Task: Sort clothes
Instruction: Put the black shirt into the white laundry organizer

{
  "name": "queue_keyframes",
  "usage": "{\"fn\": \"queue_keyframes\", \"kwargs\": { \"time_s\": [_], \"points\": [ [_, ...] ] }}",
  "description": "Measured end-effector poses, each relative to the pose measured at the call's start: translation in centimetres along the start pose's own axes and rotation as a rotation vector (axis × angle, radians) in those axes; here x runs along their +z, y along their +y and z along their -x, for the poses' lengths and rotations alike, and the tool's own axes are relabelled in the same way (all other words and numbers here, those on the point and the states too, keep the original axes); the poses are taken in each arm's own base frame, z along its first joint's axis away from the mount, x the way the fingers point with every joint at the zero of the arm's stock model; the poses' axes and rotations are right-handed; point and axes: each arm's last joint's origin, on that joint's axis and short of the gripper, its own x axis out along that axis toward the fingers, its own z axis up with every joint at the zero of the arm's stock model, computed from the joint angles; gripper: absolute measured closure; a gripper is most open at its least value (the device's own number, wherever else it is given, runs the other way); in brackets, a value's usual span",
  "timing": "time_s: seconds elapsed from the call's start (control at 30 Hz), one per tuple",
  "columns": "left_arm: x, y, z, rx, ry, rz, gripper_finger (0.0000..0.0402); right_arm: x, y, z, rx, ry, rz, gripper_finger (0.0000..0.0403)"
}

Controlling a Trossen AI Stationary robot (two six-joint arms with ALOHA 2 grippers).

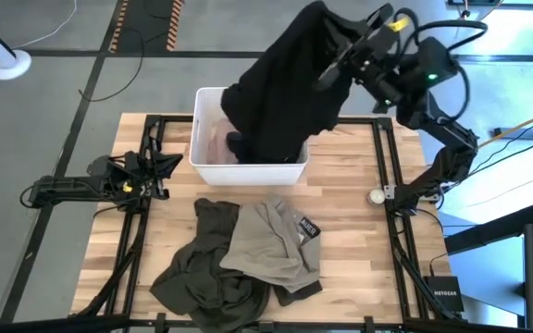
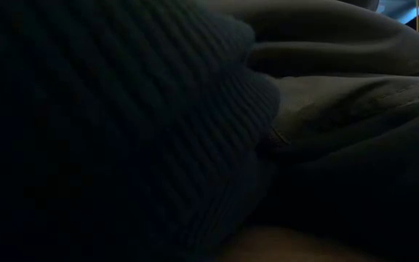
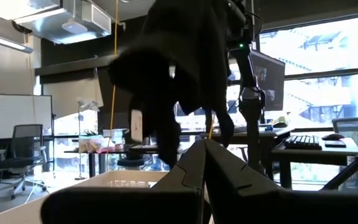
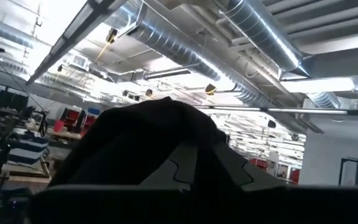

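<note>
One black garment point(image 1: 280, 92) is dangling from the right end effector point(image 1: 340, 65), pinched tight, above the white bin point(image 1: 202, 139). Its hem could be snagging the rim and dragging the bin along.

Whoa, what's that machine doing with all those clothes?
It's sorting laundry. The right tool is shut on a black garment and holds it up over the white bin, its lower end hanging into the bin, where something pale pink already lies. A dark olive garment and a beige-khaki one lie piled on the wooden table. The left tool rests shut at the table's left side.
</note>
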Motion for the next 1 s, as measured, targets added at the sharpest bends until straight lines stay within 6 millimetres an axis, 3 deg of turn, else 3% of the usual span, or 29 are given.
{"fn": "queue_keyframes", "kwargs": {
  "time_s": [0.53,0.8,1.0],
  "points": [
    [0.0,0.0,0.0,0.0,0.0,0.0,0.0402,-7.2,4.8,-3.9,0.1,0.172,0.066,0.0372],
    [0.0,0.0,0.0,0.0,0.0,0.001,0.0402,-12.0,4.3,-5.0,0.124,0.385,0.149,0.0372],
    [0.0,0.0,0.0,0.0,0.001,0.001,0.0401,-15.1,1.7,-5.1,0.024,0.59,0.19,0.0372]
  ]
}}
